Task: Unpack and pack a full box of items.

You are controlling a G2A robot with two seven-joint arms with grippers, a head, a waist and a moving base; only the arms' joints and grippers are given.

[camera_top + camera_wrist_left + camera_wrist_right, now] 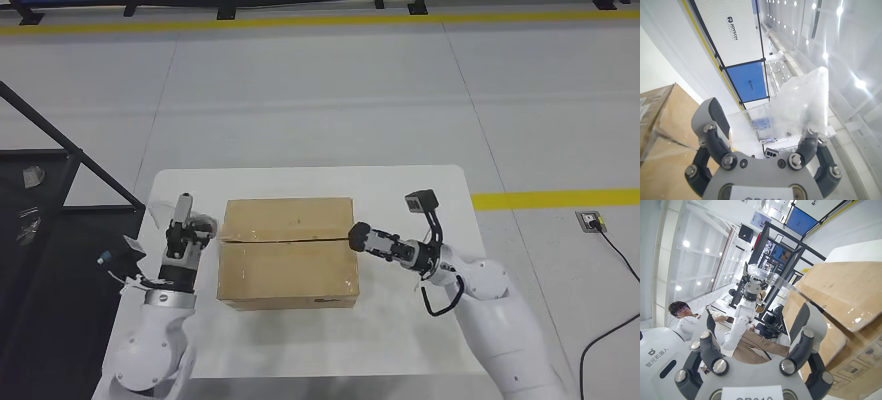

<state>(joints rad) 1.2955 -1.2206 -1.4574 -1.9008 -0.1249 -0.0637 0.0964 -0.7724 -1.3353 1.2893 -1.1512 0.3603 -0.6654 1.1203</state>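
A closed cardboard box point(288, 262) sits mid-table, its top flaps meeting along a seam. My left gripper point(185, 222) is raised at the box's left end, open. A strip of clear tape point(800, 106) clings to one finger point(810, 140) and stretches back to the box point(668, 117). In the right wrist view the same tape point(780, 281) runs from the box's seam to the left gripper point(755, 279). My right gripper point(355, 237) is at the box's right end, open point(755, 323), with one finger point(802, 321) close against the box's side point(844, 291).
The white table point(400, 320) has bare room in front of the box and at its right. A black metal rack point(40, 200) stands off the table's left side. A cable and floor socket point(592, 222) lie on the floor at the right.
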